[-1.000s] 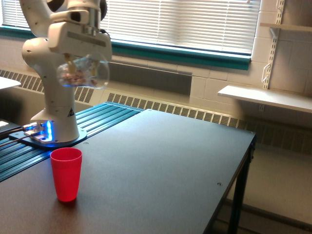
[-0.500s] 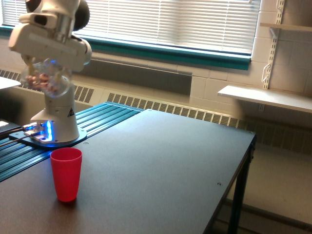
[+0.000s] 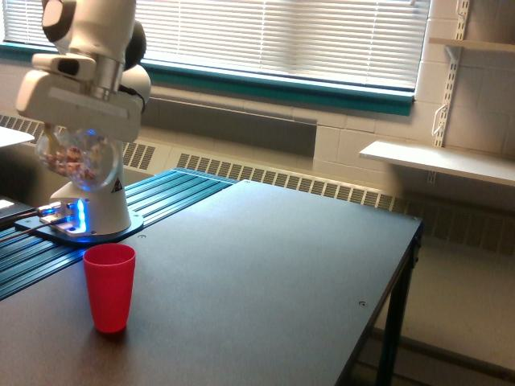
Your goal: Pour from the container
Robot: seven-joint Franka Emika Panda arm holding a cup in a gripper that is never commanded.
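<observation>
Gripper (image 3: 74,133) sits at upper left of the frame under the white arm head, clamped on the container (image 3: 75,158); fingers mostly hidden by the housing, so the clamp is judged from the container hanging there unsupported. Container is a clear cup, up in the air in front of the robot base (image 3: 87,211), well above the table (image 3: 265,265). Reddish-brown and white bits visible through its wall, bunched toward the left and lower side. Tilt hard to read, mouth direction unclear. Red cup (image 3: 109,286) stands upright at lower left on the table, open top up, inside not visible. Likely the receiver: container held high and slightly left of it, probably lining up for a pour. Nothing falling yet.
</observation>
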